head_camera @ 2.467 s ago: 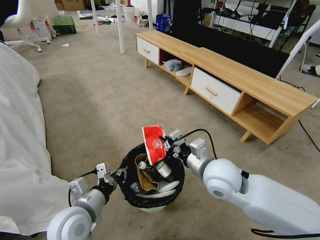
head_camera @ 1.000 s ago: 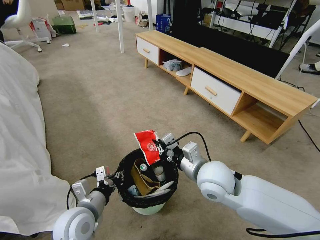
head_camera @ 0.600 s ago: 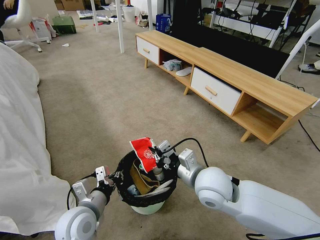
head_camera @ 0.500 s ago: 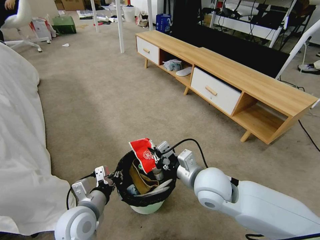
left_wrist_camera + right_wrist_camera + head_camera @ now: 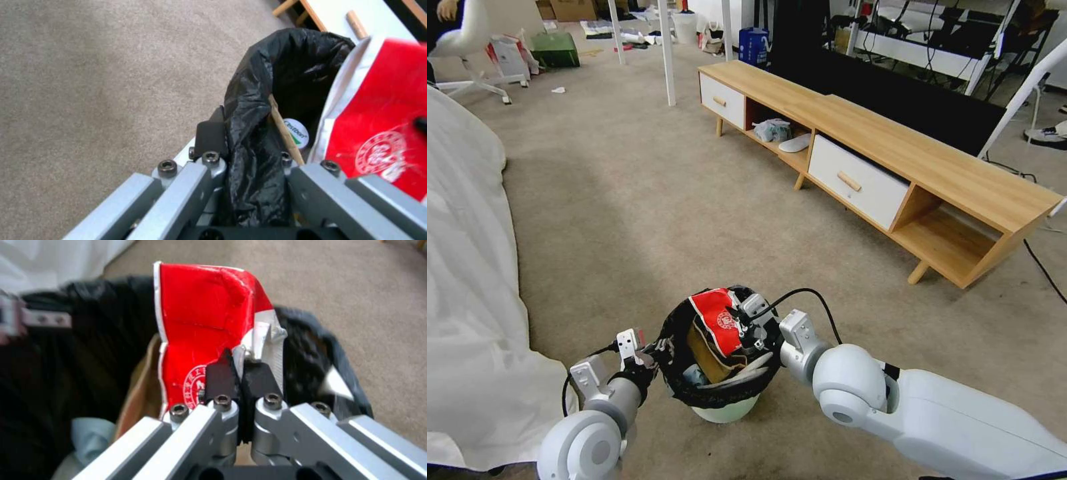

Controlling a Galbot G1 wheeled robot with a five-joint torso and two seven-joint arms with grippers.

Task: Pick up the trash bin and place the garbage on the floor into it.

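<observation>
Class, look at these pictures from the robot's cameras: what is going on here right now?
The left gripper holds the trash bin by its rim, pinching the black bag liner folded over it. The right gripper is shut on a red-white packet and has it at the mouth of the bin, above a brown paper bag and a green-labelled bottle cap already inside. The packet is not yet let go. The carpet floor nearby shows no other litter.

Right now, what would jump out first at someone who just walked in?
The bright red-white packet, pinched shut in the right gripper over the trash bin. The left gripper clamps the bin's black bag rim on the robot's left. Behind them a long wooden TV cabinet stands on the beige carpet.
</observation>
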